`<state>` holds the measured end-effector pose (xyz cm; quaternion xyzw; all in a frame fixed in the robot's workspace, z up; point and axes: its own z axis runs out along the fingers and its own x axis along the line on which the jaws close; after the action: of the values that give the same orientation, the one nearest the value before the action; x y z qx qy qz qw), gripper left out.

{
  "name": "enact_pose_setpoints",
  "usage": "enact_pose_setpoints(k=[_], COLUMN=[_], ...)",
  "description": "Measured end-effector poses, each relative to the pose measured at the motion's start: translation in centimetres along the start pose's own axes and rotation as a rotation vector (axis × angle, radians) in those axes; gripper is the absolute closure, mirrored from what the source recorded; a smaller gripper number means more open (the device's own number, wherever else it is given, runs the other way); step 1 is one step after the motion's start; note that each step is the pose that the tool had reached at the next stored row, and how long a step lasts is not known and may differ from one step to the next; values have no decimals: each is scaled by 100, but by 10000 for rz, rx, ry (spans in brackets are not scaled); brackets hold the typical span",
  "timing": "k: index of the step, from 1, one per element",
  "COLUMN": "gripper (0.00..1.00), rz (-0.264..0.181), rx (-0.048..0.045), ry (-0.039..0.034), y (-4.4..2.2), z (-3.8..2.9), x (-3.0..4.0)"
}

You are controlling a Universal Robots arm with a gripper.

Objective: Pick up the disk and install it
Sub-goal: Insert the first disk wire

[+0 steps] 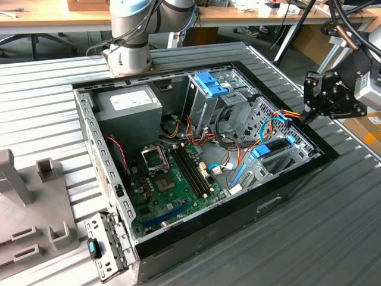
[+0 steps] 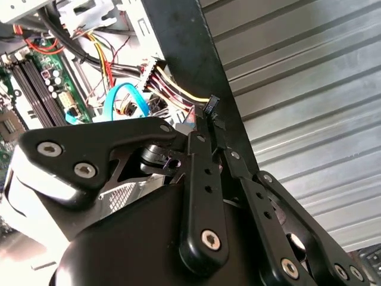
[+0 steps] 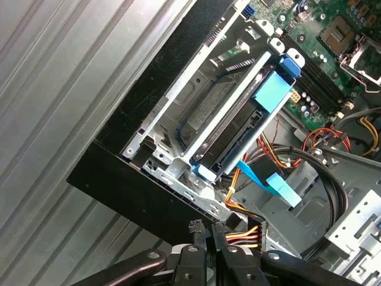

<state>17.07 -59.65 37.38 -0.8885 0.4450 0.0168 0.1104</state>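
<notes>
The disk is a flat black drive with blue rails, lying in the metal bay at the case's corner on the exterior view's right. In the first wrist view the disk sits inside the bay frame, its blue tab towards the motherboard. My gripper hovers at the case's rim just beyond the disk, apart from it. Its fingers are nearly shut in both wrist views, with the gripper right beside a bundle of coloured wires. The gripper pinches the black connector on those wires.
The open computer case lies on a slatted metal table. Inside are a grey box with a white label, a tall cage topped by a blue clip, the motherboard and loose cables. A bracket and grey fixtures lie at the exterior view's left.
</notes>
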Motion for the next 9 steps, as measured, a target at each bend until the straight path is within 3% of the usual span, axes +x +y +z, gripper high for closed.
enact_pose_setpoints(k=[2, 9], gripper=[84, 84], rz=[160, 167], rx=[20, 22], ry=[30, 32], y=[0, 0], z=[-1, 0], x=[0, 0])
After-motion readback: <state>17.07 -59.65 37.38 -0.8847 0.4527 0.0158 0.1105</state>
